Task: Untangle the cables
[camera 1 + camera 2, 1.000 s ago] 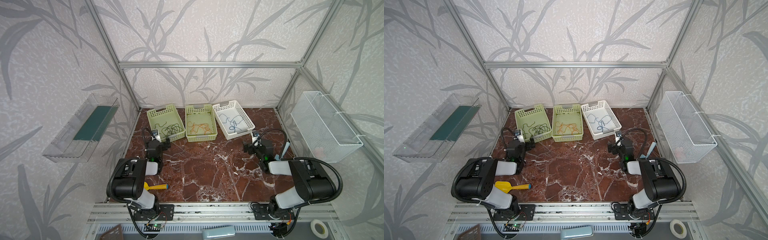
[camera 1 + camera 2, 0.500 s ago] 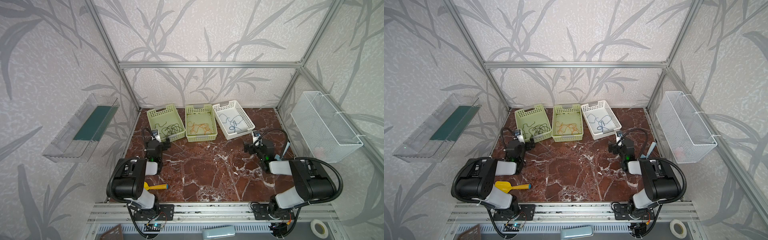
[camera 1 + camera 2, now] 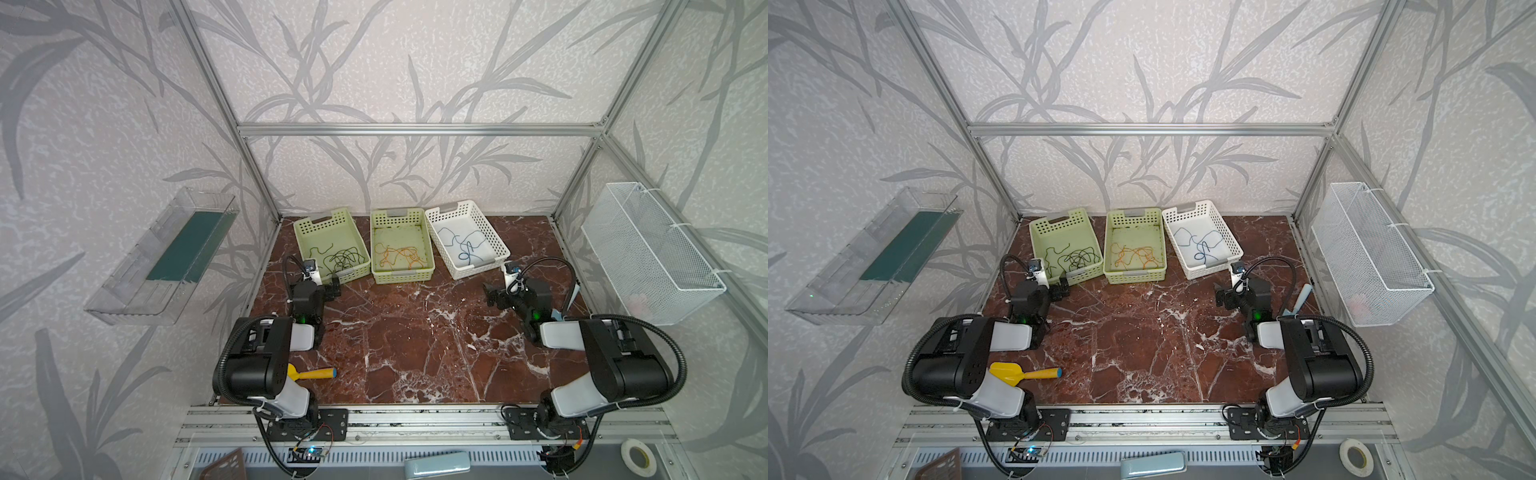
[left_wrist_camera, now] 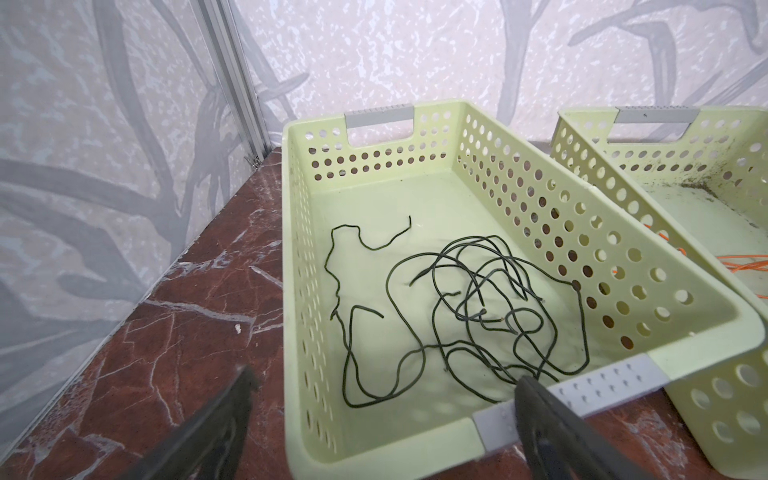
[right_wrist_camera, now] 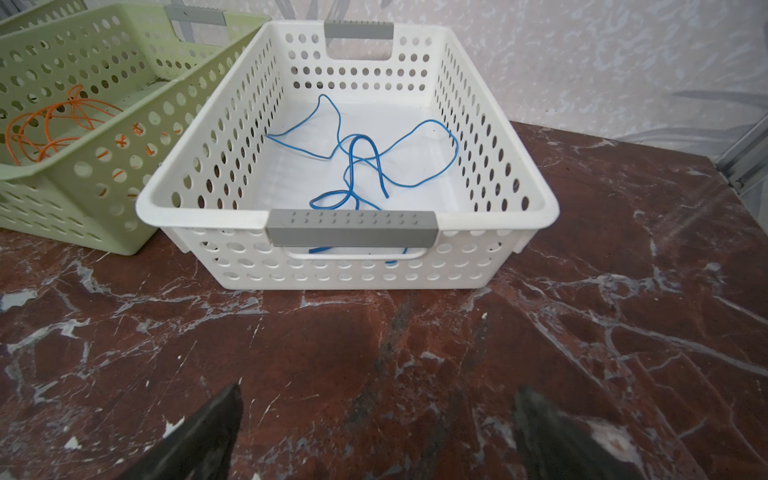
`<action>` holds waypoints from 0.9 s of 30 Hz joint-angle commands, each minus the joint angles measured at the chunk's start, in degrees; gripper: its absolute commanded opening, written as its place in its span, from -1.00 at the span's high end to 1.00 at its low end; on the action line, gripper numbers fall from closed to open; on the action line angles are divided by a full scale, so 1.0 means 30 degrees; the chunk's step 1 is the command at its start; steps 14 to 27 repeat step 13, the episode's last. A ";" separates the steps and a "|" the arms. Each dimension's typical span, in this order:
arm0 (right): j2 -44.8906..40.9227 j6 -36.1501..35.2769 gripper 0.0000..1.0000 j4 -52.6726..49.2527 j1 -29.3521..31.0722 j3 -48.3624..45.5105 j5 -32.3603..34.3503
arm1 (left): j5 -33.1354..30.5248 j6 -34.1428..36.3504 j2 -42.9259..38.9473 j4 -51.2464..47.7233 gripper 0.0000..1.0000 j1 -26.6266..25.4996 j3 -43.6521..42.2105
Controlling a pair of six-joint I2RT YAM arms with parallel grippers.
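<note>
Nothing much has changed over the last second: both arms sit where they sat, and no cable has stirred, so I take this as a pause, not a working stroke. The cables all lie in three baskets lined up along the far edge of the bench [image 3: 415, 332], from 11 to 1 o'clock. The dark green-black cables [image 4: 434, 299] are in the left green basket [image 3: 303, 232], the orange cables [image 3: 401, 257] in the middle green basket [image 3: 376, 232], and the blue cable [image 5: 351, 158] in the white basket [image 3: 494, 237]. With the colours apart and none left on the marble, the sorting looks done or close to it. The dark strands do loop over one another inside their basket, though, and the orange ones look bunched too. The left jaws, at about 10 o'clock, stand spread wide just in front of the near rim of the left green basket. One finger is over the bench beside it and the other is by its grey handle. They hold nothing, and whether that finger touches the rim I cannot tell. The right jaws, at about 3 o'clock, are equally wide apart above bare marble, short of the white basket, empty and clear of the blue cable.
</note>
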 commanded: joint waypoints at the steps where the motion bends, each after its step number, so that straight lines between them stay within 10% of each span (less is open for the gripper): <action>1: -0.0031 -0.0155 -0.98 0.0710 -0.0077 -0.0023 -0.0228 | -0.0327 -0.0025 0.0207 -0.0519 -0.99 0.0002 0.0089; 27: -0.0059 -0.0199 -0.98 0.0681 -0.0077 -0.0001 -0.0316 | 0.0400 0.0255 0.0262 0.0078 -0.99 0.0006 -0.0201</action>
